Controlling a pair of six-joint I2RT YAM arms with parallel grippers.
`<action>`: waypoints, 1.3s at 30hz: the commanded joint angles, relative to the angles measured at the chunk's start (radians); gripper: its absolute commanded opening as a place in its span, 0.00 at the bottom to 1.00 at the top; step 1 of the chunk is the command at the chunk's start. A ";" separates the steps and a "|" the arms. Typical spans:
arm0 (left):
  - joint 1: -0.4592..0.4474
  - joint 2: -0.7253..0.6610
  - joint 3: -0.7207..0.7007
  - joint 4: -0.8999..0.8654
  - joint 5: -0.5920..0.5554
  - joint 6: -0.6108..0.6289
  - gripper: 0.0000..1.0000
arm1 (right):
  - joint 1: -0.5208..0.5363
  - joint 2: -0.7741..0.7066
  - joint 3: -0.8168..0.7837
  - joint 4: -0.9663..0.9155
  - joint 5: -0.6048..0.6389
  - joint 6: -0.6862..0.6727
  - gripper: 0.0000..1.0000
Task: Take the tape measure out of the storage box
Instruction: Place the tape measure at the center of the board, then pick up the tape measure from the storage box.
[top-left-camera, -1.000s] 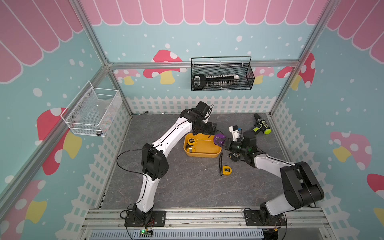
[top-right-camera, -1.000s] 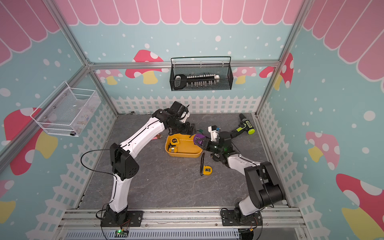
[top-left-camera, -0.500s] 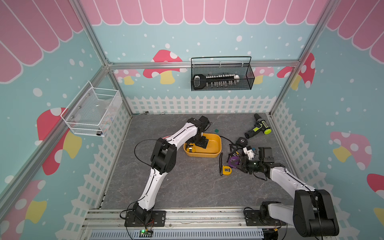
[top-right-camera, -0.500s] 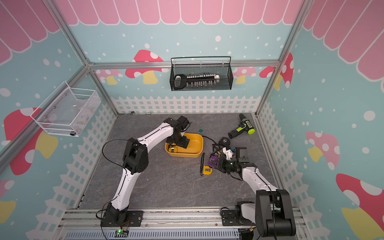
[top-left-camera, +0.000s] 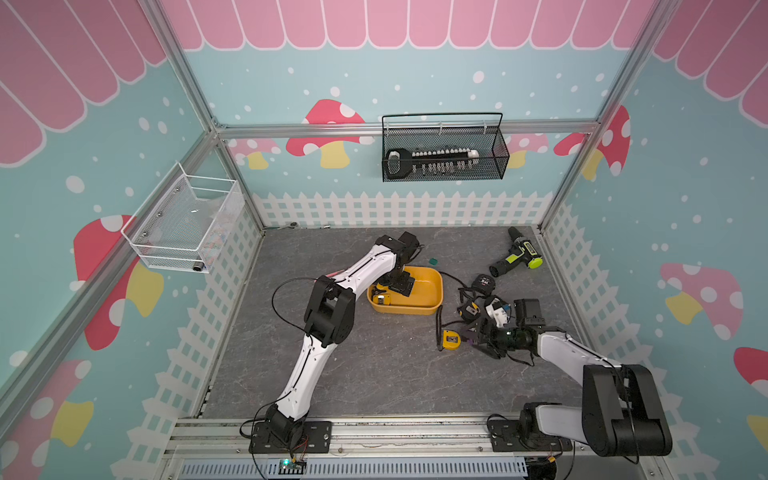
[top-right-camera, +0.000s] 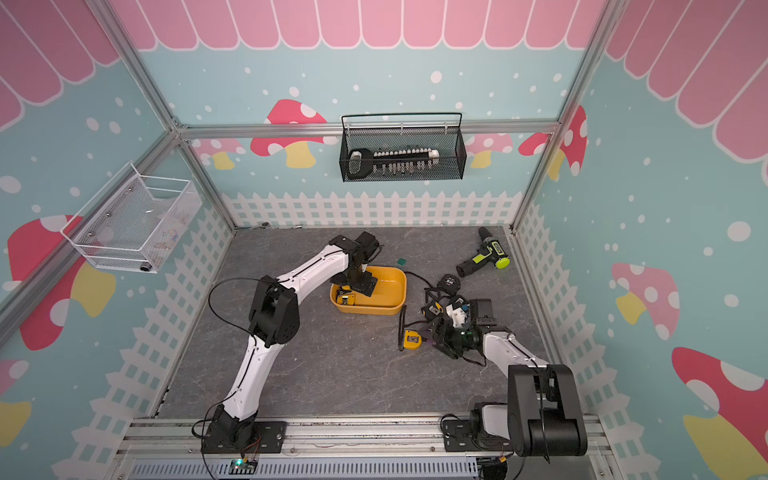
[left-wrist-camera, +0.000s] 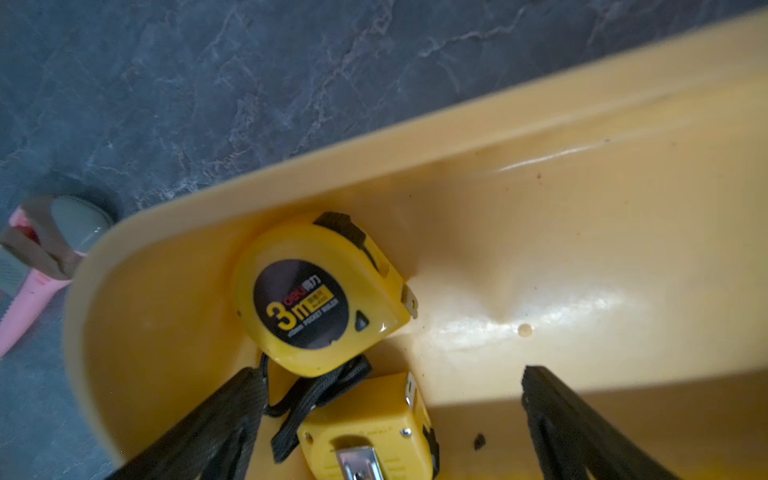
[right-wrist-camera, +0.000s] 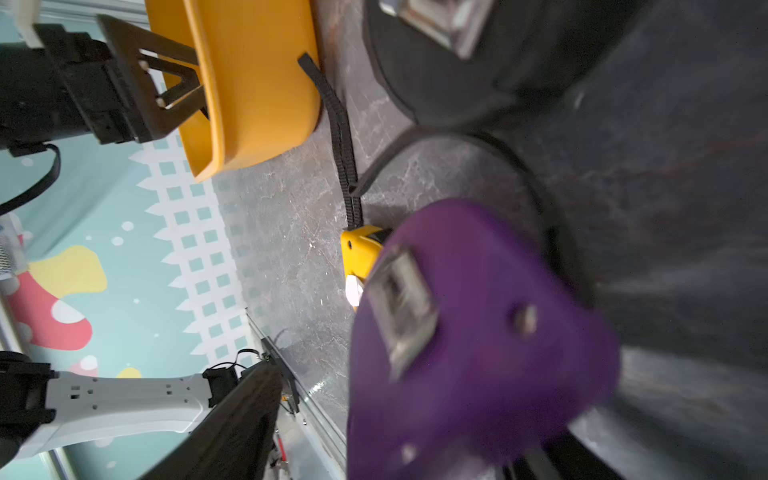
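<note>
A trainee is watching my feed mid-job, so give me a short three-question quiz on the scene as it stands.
1. True or false: the left gripper is shut on a tape measure inside the storage box.
2. How many tape measures lie in the storage box?
3. Which thing lies right at the right gripper's open jaws? A the drill; B the purple tape measure; C the black wire basket.
Key: 1 false, its jaws stand open. 2 two: the 3 m tape measure and the clip-up tape measure. 3 B.
</note>
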 joint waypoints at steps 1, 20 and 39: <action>0.008 0.049 0.042 -0.036 -0.037 0.003 0.99 | -0.037 -0.076 0.104 -0.149 0.070 -0.121 0.86; -0.070 0.075 0.146 -0.058 0.064 0.091 0.97 | -0.074 -0.104 0.206 -0.128 0.048 -0.176 0.90; -0.002 0.183 0.286 -0.031 0.087 0.036 0.99 | -0.073 -0.081 0.190 -0.093 0.043 -0.202 0.94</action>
